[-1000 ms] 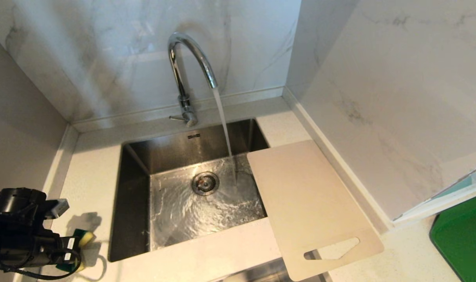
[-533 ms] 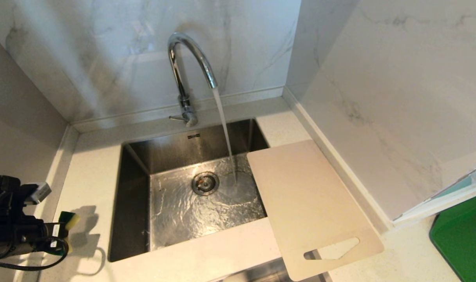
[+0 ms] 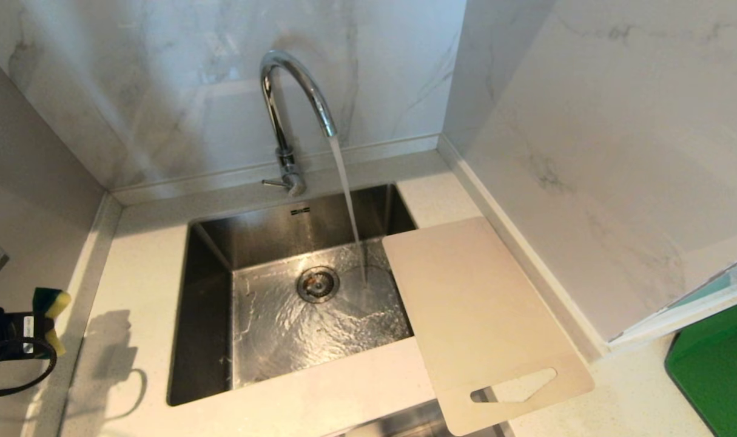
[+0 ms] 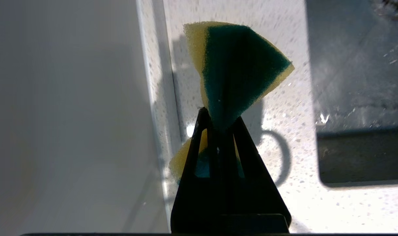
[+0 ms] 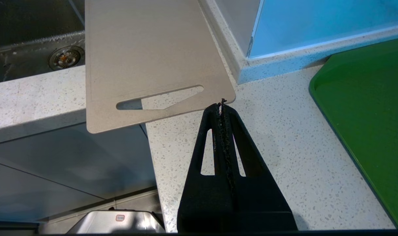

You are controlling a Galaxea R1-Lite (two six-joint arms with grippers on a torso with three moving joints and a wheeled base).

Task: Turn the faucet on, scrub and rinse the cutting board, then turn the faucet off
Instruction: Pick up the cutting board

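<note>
Yellow-and-green foam is showing at the far left edge of the head view, where the left gripper (image 4: 220, 123) is hanging over the left strip of the speckled white table (image 3: 144, 255), beside the side wall. Its jaws are pinching a sponge (image 4: 235, 72) at the middle, so the sponge is folding and fanning out past the black fingertips, green scouring face toward the wrist camera; a black cable (image 3: 16, 382) is looping beneath the arm.

Moving right, the steel sink (image 3: 210, 291) is sitting recessed in the table, with water rippling across its floor around the round drain (image 3: 318, 283). Behind its back rim the faucet (image 3: 286, 97) is standing upright, its arched spout sending a steady stream down into the basin just to the right of the drain, close to the board's edge.

Further right, the cutting board (image 3: 477, 315) is lying flat across the sink's right rim and the table, one end reaching over the basin and the handle cutout end jutting past the table's front edge. Its surface is looking dry and untouched by the stream.

Near that handle corner the right gripper (image 5: 222, 106) is hovering over the table, jaws pressed together on nothing, apart from the board. At the far right a green mat (image 3: 720, 364) is lying on the table.
</note>
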